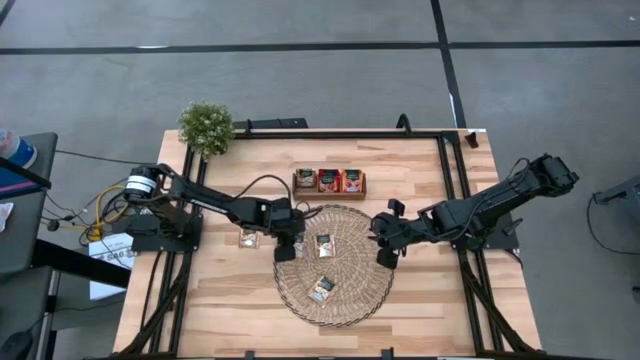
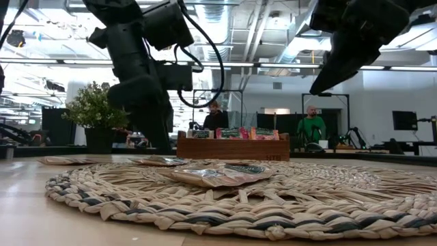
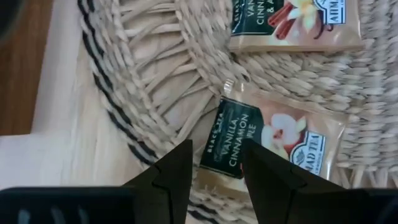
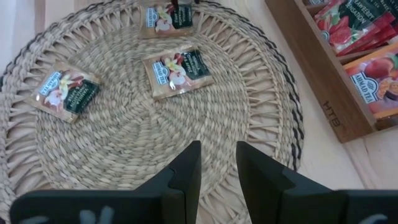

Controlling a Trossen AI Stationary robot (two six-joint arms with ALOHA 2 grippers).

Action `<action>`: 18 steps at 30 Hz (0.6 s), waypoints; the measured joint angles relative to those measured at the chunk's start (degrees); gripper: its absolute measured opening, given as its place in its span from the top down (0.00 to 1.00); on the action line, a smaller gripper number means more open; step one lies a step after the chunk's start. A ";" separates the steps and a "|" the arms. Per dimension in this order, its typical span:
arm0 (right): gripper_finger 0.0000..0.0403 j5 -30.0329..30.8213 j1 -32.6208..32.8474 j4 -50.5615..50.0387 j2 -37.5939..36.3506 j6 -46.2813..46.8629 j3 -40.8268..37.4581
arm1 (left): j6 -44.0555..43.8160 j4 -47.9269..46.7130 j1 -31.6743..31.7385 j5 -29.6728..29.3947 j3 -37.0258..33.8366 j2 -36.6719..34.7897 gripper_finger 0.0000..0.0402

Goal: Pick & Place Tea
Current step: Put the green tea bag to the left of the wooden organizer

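Wicker mat (image 1: 350,290), wooden tray (image 1: 329,181), plant (image 1: 206,127)

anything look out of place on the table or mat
Yes: one tea sachet lies on the bare table beside the left gripper, off the wicker mat, while three others lie scattered at different angles on the mat. Nothing looks spilled or damaged.

**Open workshop around a pale wooden table**

Grey floor (image 1: 300,80) surrounds the light wooden table (image 1: 420,300), crossed by dark lines (image 1: 200,48). A small potted plant (image 1: 206,126) stands at the table's far left corner. Seen level from the tabletop, the room behind is a bright hall with an open ceiling of ducts and strip lights (image 2: 273,27), white walls (image 2: 382,102), dark monitors (image 2: 404,120) and two people (image 2: 216,117) standing at benches
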 joint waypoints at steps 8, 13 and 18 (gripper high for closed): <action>0.77 -0.02 0.00 1.14 0.00 0.02 0.00 | 0.22 -0.22 0.00 -0.70 -0.02 1.41 0.68; 0.77 -0.14 0.11 1.61 0.00 0.04 0.00 | 0.18 0.34 0.00 -1.49 0.13 3.64 0.68; 0.77 -0.22 0.11 1.58 0.00 0.04 0.00 | 0.04 0.47 0.00 -1.29 0.15 3.91 0.69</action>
